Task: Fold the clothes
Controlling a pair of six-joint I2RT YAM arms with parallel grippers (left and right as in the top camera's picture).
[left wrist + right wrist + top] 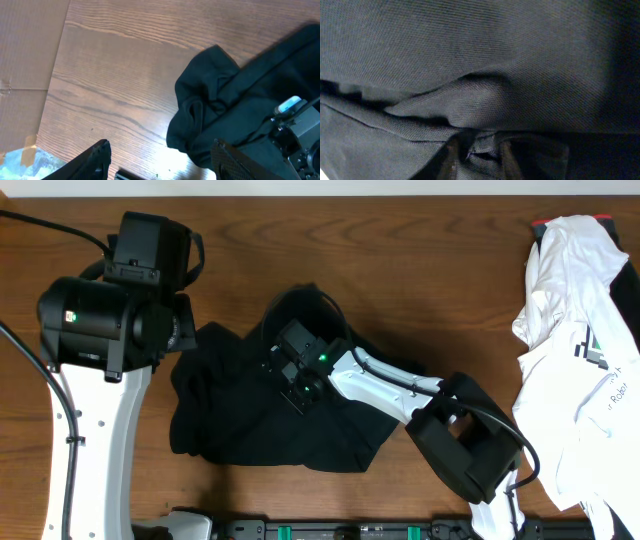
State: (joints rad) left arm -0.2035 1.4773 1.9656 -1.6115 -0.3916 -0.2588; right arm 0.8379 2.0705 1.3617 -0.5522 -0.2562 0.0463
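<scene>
Mostly, folds of the black T-shirt (240,430) lie under the right hand (479,158).

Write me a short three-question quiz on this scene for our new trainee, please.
1. True or false: the white garment lies on the black T-shirt.
2. The left gripper's jaws stand ____.
3. Which gripper is down in the T-shirt's fabric? A left, B right, C neither.
Key: 1 false, they lie apart; 2 open; 3 B, the right gripper.
</scene>
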